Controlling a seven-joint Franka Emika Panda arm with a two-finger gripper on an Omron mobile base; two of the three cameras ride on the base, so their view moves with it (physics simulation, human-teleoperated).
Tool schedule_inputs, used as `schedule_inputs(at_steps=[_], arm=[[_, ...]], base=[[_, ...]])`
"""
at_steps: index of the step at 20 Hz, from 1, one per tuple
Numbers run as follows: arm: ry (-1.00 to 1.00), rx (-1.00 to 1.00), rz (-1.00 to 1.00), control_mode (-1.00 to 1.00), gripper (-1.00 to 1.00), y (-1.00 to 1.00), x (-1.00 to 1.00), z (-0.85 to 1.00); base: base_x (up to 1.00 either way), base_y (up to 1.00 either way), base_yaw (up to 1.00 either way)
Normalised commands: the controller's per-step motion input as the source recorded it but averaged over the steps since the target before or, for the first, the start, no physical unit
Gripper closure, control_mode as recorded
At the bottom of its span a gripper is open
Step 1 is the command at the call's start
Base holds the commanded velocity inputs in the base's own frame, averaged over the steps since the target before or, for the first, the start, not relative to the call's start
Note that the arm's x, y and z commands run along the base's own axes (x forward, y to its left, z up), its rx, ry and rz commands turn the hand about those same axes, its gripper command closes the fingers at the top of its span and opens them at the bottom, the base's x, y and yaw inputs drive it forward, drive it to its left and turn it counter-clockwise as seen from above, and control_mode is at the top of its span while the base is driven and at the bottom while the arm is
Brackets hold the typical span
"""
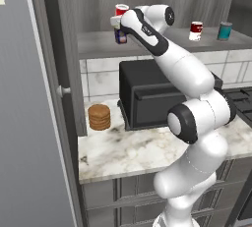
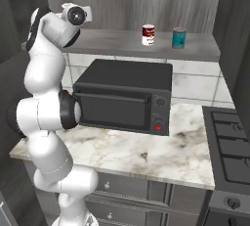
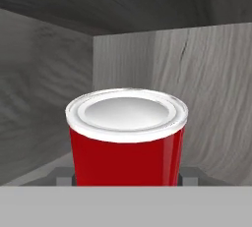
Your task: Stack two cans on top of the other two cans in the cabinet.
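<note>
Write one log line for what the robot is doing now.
gripper: at plain red can | below: dark blue can | shelf: banded red can, teal can

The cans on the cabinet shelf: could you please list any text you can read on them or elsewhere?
None can be read.
Red can with white band: label marks too blurred.
Teal can: no legible print.
Plain red can: no text.
Arm: small dark mark, too small.
</note>
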Motion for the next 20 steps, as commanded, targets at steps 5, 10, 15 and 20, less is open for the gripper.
schedule_inputs(at_steps=[5,10,15,20], arm=[[0.00,0.00,0.01,-1.00,1.00,0.00,-0.09,-0.19],[0.00,0.00,0.00,-1.00,1.00,0.00,-0.07,-0.08],[0.00,0.00,0.00,-1.00,1.00,0.00,0.00,-0.02],[0.02,0.00,0.00,-1.00,1.00,0.04,0.04,0.01]], base=[[0.00,0.00,0.00],[0.00,0.00,0.00],[0.00,0.00,0.00],[0.00,0.00,0.00]])
